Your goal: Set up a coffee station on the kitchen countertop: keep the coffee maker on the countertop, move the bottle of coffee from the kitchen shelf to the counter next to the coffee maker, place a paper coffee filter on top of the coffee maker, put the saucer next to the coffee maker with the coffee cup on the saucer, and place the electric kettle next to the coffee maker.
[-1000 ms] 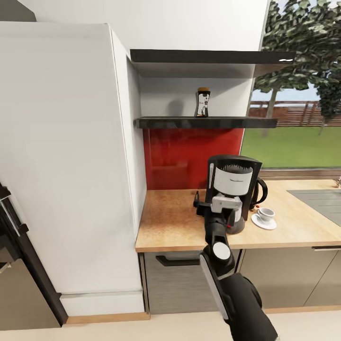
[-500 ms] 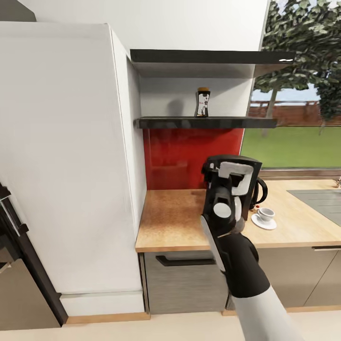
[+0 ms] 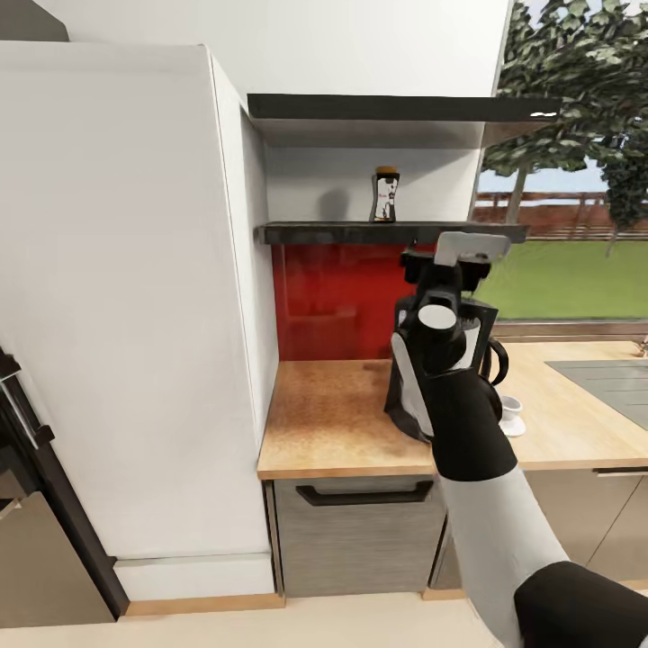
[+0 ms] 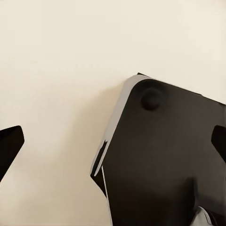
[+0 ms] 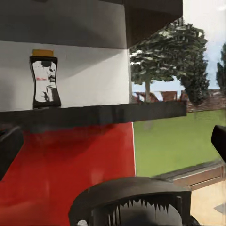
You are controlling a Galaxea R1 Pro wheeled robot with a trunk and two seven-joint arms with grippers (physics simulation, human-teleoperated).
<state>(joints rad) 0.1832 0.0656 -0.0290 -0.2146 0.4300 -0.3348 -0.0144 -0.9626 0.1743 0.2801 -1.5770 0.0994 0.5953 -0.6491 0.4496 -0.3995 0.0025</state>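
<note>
The bottle of coffee [image 3: 386, 194] [image 5: 45, 81] stands upright on the black kitchen shelf [image 3: 360, 234] [image 5: 103, 114]. My right gripper [image 3: 450, 259] [image 5: 113, 146] is raised just below shelf height, right of the bottle and apart from it, open and empty. Behind my arm on the kitchen countertop [image 3: 328, 418] stands the coffee maker [image 3: 483, 326] [image 5: 132, 200]; a jagged whitish edge shows inside its rim, and I cannot tell if it is the paper coffee filter. The electric kettle [image 3: 498, 360], coffee cup [image 3: 510, 406] and saucer [image 3: 516, 426] peek out beside it. My left gripper [image 4: 113, 141] is open over pale floor.
A tall white cabinet [image 3: 126, 297] walls off the counter's left end. Red backsplash [image 3: 342, 297] lies under the shelf, and a second black board [image 3: 396, 108] hangs above. A sink [image 3: 612, 378] lies at the right below a window. A drawer [image 3: 360, 531] sits under the counter.
My right arm has risen from counter level in front of the coffee maker to just below the shelf. The bottle and the counter items have not moved.
</note>
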